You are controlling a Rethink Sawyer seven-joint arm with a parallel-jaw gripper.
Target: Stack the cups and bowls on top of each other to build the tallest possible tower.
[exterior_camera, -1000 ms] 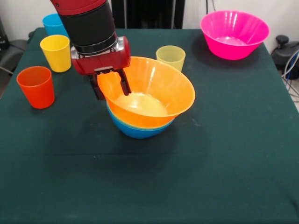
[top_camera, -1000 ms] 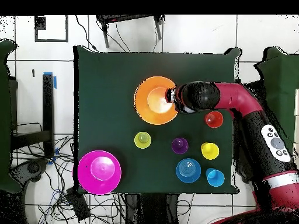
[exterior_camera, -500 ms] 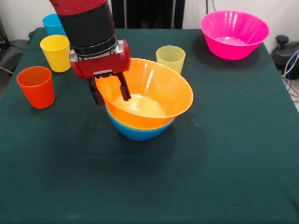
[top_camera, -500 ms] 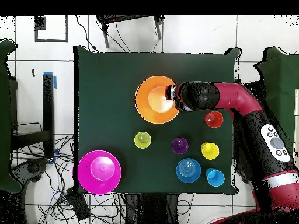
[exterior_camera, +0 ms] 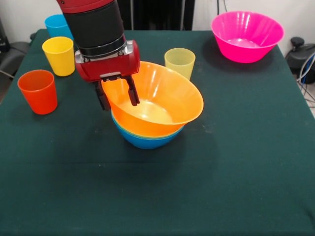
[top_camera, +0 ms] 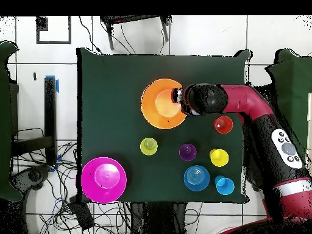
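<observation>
The robot's hand (exterior_camera: pixel 118 96) straddles the rim of the large orange-yellow bowl (exterior_camera: pixel 162 101), one finger (exterior_camera: pixel 133 93) inside the bowl and the other outside against its wall; the fingers are wide open. The bowl sits tilted, nested in a medium blue bowl (exterior_camera: pixel 142 138) whose lower wall alone shows beneath it, and the two form the start of the tower on the dark green counter (exterior_camera: pixel 221 172).

In the front view, an orange cup (exterior_camera: pixel 38 91) stands upright well off to one side of the hand. Beyond it, on that same side, are a yellow cup (exterior_camera: pixel 58 56) and a blue cup (exterior_camera: pixel 57 25), partly hidden behind the arm. A pale yellow-green cup (exterior_camera: pixel 179 61) stands just behind the orange-yellow bowl, on the far side of it from the hand. The large pink bowl (exterior_camera: pixel 247 36) sits upright at the counter's corner, well apart from the hand.

From overhead, the hand (top_camera: pixel 178 101) meets the edge of the orange-yellow bowl (top_camera: pixel 161 103) near the counter's middle. A purple cup (top_camera: pixel 187 152) stands between the pale yellow-green cup (top_camera: pixel 148 146) and the yellow cup (top_camera: pixel 219 157), and a small blue bowl (top_camera: pixel 197 178) lies just beside the blue cup (top_camera: pixel 224 185).
</observation>
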